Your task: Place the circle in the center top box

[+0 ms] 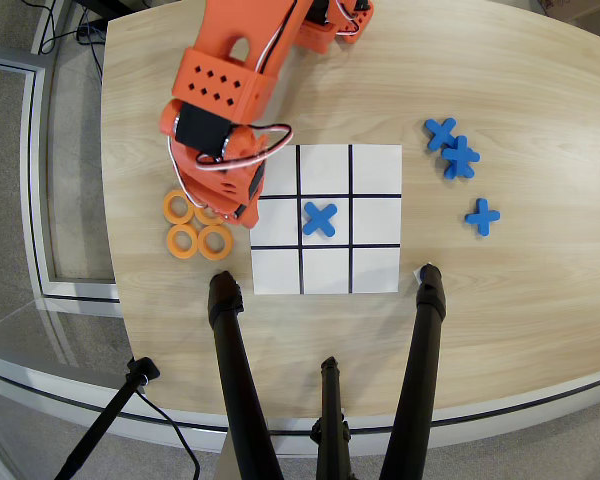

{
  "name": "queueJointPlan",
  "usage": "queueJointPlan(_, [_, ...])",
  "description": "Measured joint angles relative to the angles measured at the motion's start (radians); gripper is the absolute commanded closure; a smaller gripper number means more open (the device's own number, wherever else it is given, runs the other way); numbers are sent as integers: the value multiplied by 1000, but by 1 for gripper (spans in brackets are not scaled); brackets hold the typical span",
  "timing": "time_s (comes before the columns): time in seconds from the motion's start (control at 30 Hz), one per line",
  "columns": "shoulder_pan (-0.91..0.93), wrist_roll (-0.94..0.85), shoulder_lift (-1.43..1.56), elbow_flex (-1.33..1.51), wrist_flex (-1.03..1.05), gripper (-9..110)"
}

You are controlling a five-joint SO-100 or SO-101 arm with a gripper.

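Several flat orange rings lie in a cluster on the wooden table left of the paper grid in the overhead view: one [177, 207] at upper left, two [183, 241] [215, 241] in front, and one [206, 213] mostly hidden under the gripper. The orange gripper [227, 208] points down over this hidden ring; the arm's body covers the fingers, so I cannot tell how the jaws stand. The center top box [325, 270], the middle cell of the grid row nearest the robot's base, is plain white.
A blue X [320, 219] lies in the grid's central cell. Three more blue X pieces [440, 132] [460, 158] [483, 216] lie right of the grid. Black tripod legs [230, 340] [427, 320] stand at the table's near edge.
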Motion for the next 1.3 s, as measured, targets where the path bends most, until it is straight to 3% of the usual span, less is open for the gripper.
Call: queueJointPlan(1.3, [60,-57,-314,-121,-86,81])
